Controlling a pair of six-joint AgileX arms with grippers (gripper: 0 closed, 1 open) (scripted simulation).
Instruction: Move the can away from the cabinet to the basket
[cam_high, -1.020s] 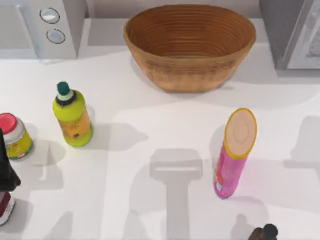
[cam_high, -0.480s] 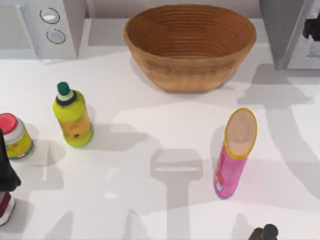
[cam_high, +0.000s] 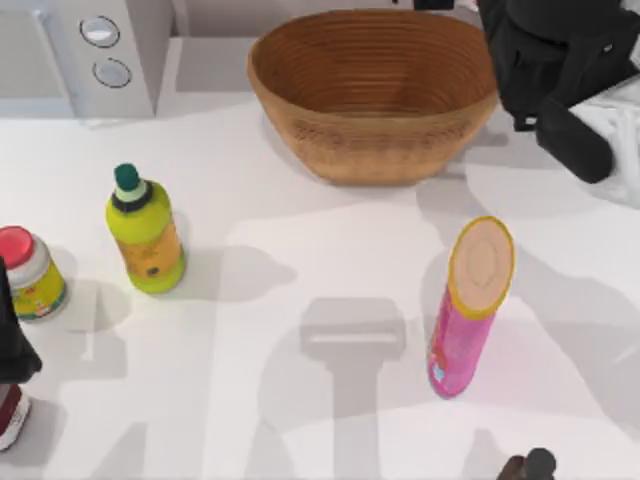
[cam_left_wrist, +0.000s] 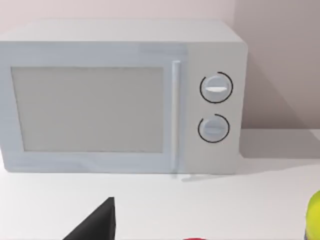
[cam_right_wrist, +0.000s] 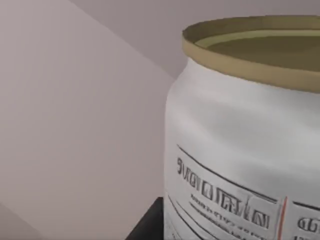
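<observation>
The right hand (cam_high: 560, 75) is above the table's far right corner, just beside the basket (cam_high: 375, 150), carrying the can (cam_right_wrist: 240, 150); I judge it closed on it. The can seems light, stiff, smooth; gripping the side wall suits it. Left hand (cam_high: 12, 345) is parked; its opening I cannot tell.

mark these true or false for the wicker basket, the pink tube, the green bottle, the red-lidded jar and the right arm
1. The large brown woven wicker basket holds a can. False: it holds nothing.
2. The tall pink tube with a yellow rim stands upright. True.
3. The green bottle with a dark green cap lies on its side. False: it stands upright.
4. The right arm is by the basket's right end. True.
5. The red-lidded yellow jar is at the table's left edge. True.
</observation>
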